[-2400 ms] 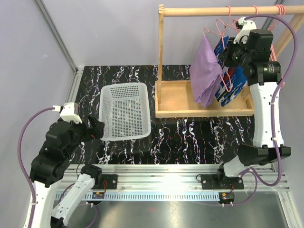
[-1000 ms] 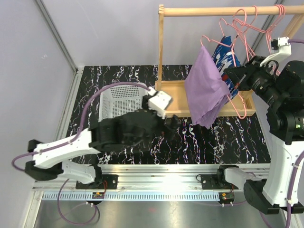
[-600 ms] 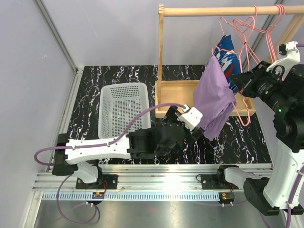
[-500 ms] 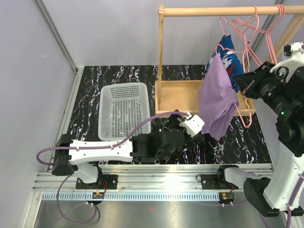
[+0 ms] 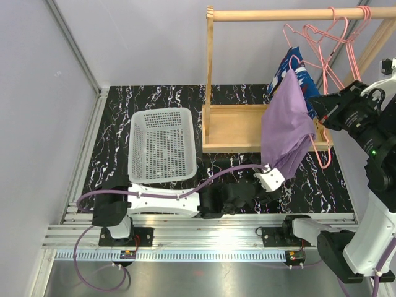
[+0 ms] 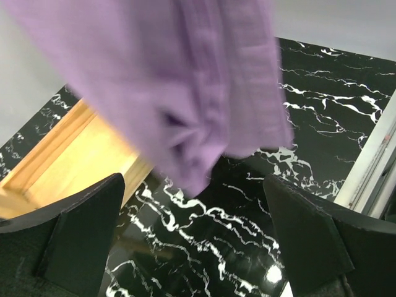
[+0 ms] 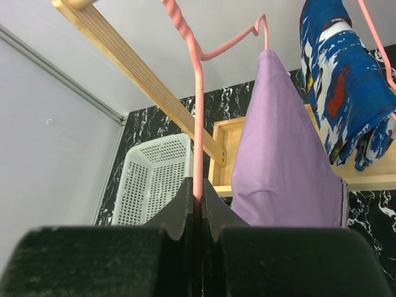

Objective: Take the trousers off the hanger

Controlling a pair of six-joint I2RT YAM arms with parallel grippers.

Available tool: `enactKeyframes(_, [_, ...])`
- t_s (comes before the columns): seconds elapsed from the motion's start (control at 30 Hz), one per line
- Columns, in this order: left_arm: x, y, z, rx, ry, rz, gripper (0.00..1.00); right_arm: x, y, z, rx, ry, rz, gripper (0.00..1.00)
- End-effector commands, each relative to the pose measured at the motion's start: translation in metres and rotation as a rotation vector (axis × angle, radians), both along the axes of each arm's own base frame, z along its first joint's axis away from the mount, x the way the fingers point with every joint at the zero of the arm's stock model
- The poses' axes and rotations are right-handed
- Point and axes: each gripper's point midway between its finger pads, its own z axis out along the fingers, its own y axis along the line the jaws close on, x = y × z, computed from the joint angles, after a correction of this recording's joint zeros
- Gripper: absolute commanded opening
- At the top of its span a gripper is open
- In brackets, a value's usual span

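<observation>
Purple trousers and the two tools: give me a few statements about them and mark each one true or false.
1. The left tool is shut on the purple trousers. False: it is open, its fingers wide apart by the hem, and the cloth is not pinched.
2. The right tool is shut on a pink hanger. True.
3. The purple trousers lie in the white basket. False: they hang from a hanger, and nothing shows in the basket.
4. The blue patterned trousers hang on a hanger under the wooden rail. True.
</observation>
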Motion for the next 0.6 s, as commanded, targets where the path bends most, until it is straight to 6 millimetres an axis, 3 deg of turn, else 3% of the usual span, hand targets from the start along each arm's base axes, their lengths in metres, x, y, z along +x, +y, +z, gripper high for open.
enactKeyframes(0.0, [0.005,-0.018,0.047,-0.196,-0.032,0.024,0.99,-0.011,0.001,0.054,0.037,-0.198,0.002,0.0])
enactKeyframes(0.17, [0.021,-0.017,0.052,-0.223,-0.091,0.125,0.99,-0.019,0.005,0.056,0.056,-0.212,0.023,0.0])
enactKeyframes(0.43, [0.044,-0.011,0.055,-0.216,-0.127,0.179,0.9,-0.026,0.01,0.054,0.047,-0.216,0.056,0.0])
enactKeyframes(0.57, [0.04,-0.011,0.058,-0.214,-0.128,0.132,0.92,-0.019,0.007,0.047,0.026,-0.199,0.041,0.0])
